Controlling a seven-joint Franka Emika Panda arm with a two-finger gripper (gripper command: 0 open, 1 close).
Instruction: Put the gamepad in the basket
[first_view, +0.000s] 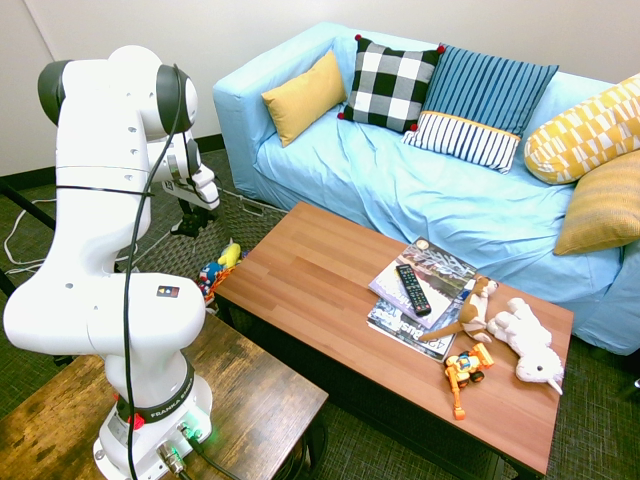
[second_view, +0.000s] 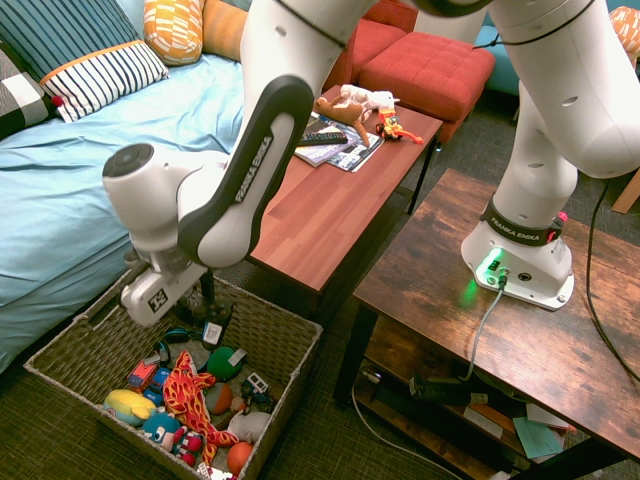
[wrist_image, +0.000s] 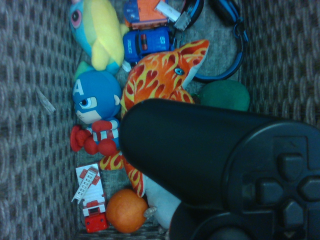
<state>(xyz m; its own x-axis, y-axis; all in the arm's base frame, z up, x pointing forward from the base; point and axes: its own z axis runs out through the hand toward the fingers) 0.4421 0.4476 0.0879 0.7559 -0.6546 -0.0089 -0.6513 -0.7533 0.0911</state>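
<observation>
Black plastic shows big and close in the wrist view: it is the gamepad (wrist_image: 200, 145), with its round handle and its cross of little buttons. The hand (second_view: 208, 290) is closed on it, so the gamepad is held, not loose. In the second exterior view the hand hangs over the wicker basket (second_view: 270, 330), near its 12 o'clock side. The basket sits at about 7 o'clock in that view.

Most of the job looks done. The gamepad is picked up and has toys under it: the flame-print plush dolphin (wrist_image: 155, 75) near the middle of the basket, a green toy (second_view: 226, 363) at about 2 o'clock, an orange ball (second_view: 239, 458) at about 5 o'clock and a yellow plush toy (second_view: 130, 407) at about 8 o'clock. I cannot tell if the gamepad is touching any of them.

What is left is small. The hand needs to let go, maybe after going down a bit so the gamepad lands softly, and then lift up and away. The gamepad could tip or roll off the lumpy toys, but the basket walls should keep it in. The black remote control (first_view: 413, 290) lies on magazines on the wooden bench (first_view: 320, 290), and it can stay there.
</observation>
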